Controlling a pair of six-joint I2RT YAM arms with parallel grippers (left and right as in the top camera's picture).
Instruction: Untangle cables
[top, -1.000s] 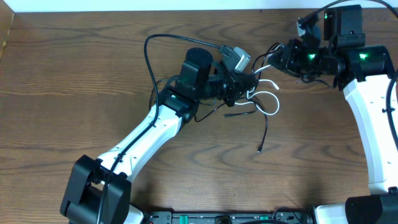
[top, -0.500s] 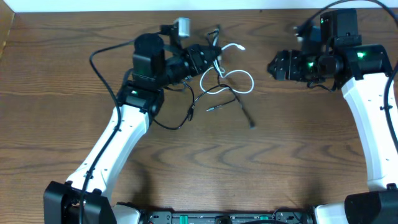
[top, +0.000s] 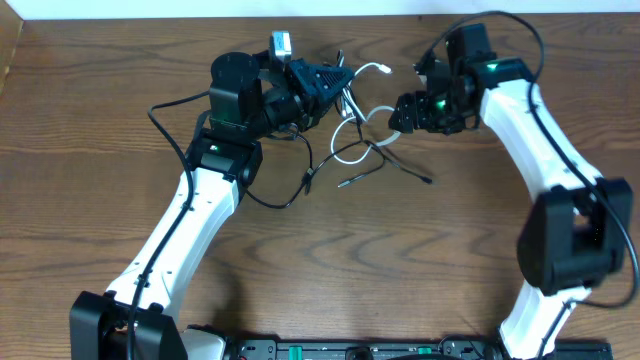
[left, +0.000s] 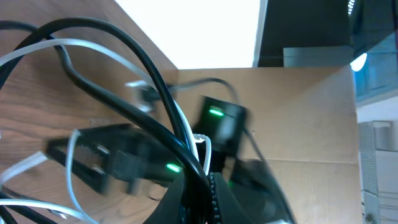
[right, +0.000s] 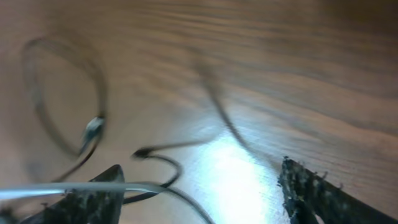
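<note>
The cables (top: 349, 155), one black and one white, hang in a loose tangle near the back middle of the table. My left gripper (top: 340, 88) is shut on the black and white cords where they cross (left: 200, 186). From that grip the strands fan out, and a black plug end (top: 428, 180) lies on the wood to the right. My right gripper (top: 398, 115) hovers open just right of the tangle. In the right wrist view the gripper (right: 200, 171) is wide open, a white cord (right: 93, 186) runs across its left finger, and a black loop (right: 163, 167) lies on the table below.
The wooden table (top: 100, 200) ends at a pale wall strip (top: 150, 8) along the back. The left arm's own thick black wire (top: 165, 100) loops out to the left of its wrist. Both arm bases stand at the front edge.
My left gripper has carried the bundle left and toward the back edge. My right gripper opened, let go of the cords, and then swung left toward the tangle.
</note>
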